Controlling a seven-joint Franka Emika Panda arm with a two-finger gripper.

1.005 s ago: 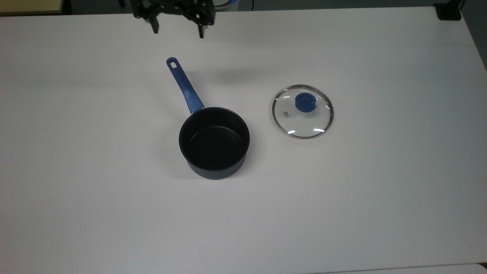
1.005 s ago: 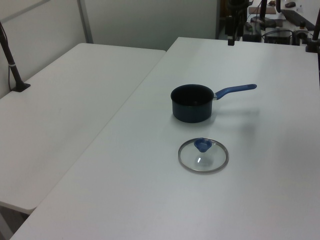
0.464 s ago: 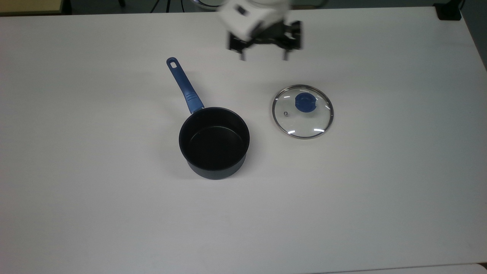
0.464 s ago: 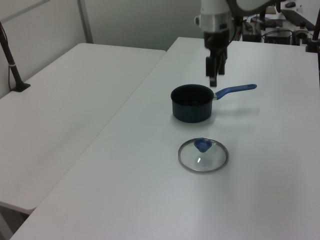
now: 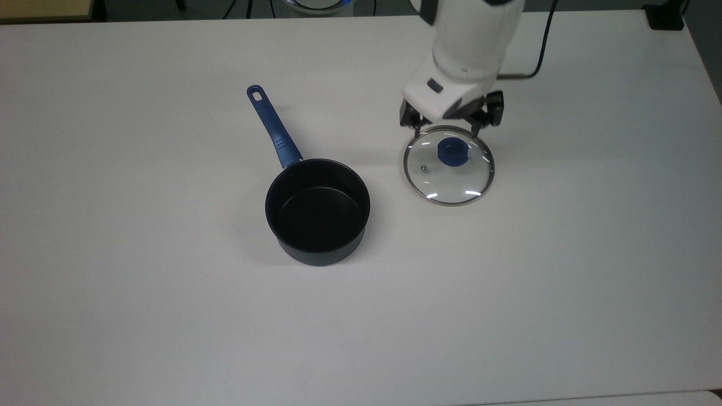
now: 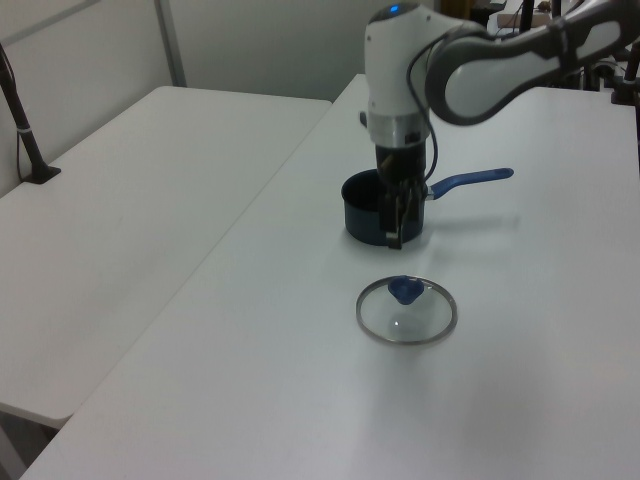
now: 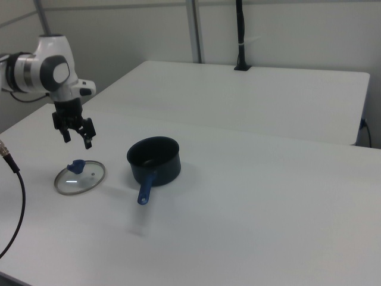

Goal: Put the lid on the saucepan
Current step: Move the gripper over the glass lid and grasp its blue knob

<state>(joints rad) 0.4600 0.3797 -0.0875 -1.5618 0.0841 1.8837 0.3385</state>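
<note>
Right, your landmark here is the round clear glass lid with the thin metal rim and blue central knob (image 5: 449,164), lying flat on the white table (image 5: 169,310). The black two-finger gripper (image 5: 448,131) on the white arm hangs in the air above it, clear of the glass and touching nothing. You can see its two fingers spread wide apart and holding nothing; in the top view one fingertip (image 5: 417,133) sits over the lid's rim on the top view's left and the other over the rim on the top view's right, with the blue knob (image 5: 452,152) between and just below them.

In the right view the gripper (image 7: 77,137) hangs above the lid (image 7: 80,176), fingers pointing down (the gap between them and the glass is plain there). In the left view the gripper (image 6: 394,232) appears just above the lid (image 6: 407,310) and in front of the pan.

The small round black saucepan with the long blue handle (image 5: 317,210) stands upright beside the lid, towards the top view's left, apart from it and uncovered. Its slotted handle (image 5: 272,126) runs away from the lid, towards the top view's upper left. In the right view the saucepan (image 7: 154,161) stands to the lid's right.
</note>
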